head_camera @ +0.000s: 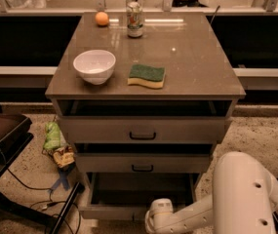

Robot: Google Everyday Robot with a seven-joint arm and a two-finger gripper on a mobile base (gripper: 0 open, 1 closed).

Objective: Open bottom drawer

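Observation:
The bottom drawer (110,212) is the lowest of three grey-beige drawers in the cabinet. It stands pulled out, with its dark inside showing and its front near the lower edge of the view. Its handle is hidden. My white arm (243,194) reaches in from the lower right. My gripper (154,222) is at the middle of the drawer's front, mostly behind the wrist joint and the edge of the view. The middle drawer (143,164) and top drawer (143,129) sit slightly ajar above it.
On the cabinet top are a white bowl (94,66), a green-yellow sponge (147,76), a can (134,19) and an orange (102,18). A dark case (2,130) sits on a black stand, and snack bags (55,143) and cables (36,199) lie on the floor at left.

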